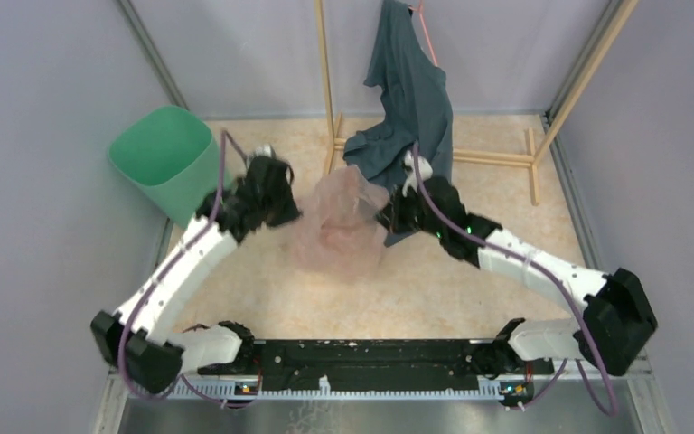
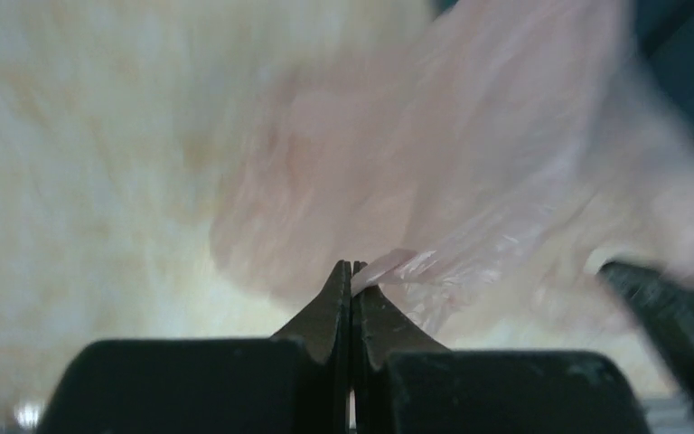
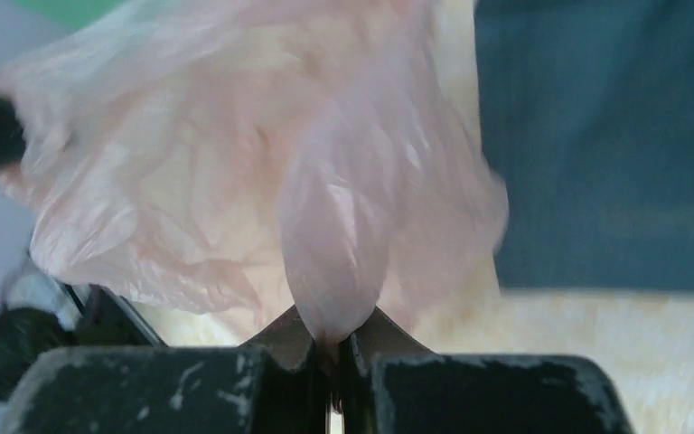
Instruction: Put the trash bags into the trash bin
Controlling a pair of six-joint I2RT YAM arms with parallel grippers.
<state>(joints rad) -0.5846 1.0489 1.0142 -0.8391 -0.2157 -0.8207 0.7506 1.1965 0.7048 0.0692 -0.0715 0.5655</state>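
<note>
The left gripper (image 2: 351, 271) and right gripper (image 3: 332, 340) each pinch the pink bag (image 1: 339, 233) shut mid-table, beside the green bin (image 1: 185, 183) at the far left corner.

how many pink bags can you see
1. The pink bag is in the middle, pinched on one side by the left tool and on the other by the right tool. More could be bunched inside; cannot tell.

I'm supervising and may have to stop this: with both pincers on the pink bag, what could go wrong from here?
The left pincer and right pincer each pinch only a small fold of the trash bag; the thin film could slip or tear if the arms pull apart.
The dark garment hangs close by the right pincer and might snag.
The trash bin stands at the far-left corner; the loose bag could drape over its rim.
</note>
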